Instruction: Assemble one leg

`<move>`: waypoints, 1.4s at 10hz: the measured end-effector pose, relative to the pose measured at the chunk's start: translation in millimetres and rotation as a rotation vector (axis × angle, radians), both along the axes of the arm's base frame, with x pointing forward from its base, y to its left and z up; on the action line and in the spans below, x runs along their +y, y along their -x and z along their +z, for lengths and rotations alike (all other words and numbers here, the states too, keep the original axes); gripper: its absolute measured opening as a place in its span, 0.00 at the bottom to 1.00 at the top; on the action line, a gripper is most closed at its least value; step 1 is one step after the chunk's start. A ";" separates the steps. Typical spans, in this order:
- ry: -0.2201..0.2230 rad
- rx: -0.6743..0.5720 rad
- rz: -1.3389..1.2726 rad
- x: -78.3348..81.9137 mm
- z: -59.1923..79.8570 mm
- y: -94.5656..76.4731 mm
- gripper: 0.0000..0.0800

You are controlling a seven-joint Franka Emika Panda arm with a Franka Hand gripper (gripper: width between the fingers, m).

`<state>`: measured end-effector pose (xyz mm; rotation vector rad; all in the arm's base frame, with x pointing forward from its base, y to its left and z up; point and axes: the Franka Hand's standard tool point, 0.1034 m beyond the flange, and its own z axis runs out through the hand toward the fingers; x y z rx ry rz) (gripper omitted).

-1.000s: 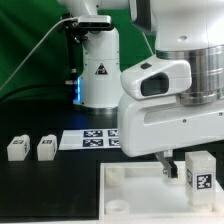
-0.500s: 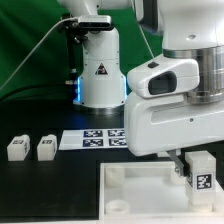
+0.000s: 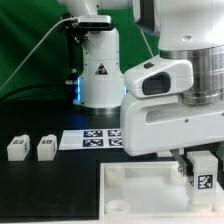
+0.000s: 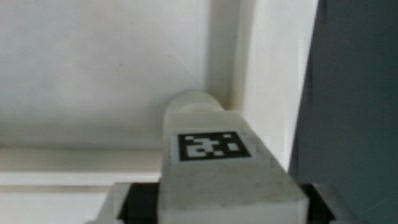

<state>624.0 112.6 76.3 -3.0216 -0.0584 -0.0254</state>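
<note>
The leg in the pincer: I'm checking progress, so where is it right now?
In the exterior view the leg is at lower right, gripped by the pincer over the white tray-like piece's right part.
</note>
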 end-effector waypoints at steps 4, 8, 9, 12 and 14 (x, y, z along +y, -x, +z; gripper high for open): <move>-0.096 0.009 -0.692 -2.7 -1.0 2.3 0.37; -0.125 0.073 -1.074 -2.6 -1.6 2.2 0.37; -0.146 0.102 -1.274 -2.4 -2.1 1.9 0.37; -0.176 0.148 -1.477 -1.0 -2.7 2.5 0.37; -0.173 0.125 -1.379 -0.5 -3.7 3.0 0.67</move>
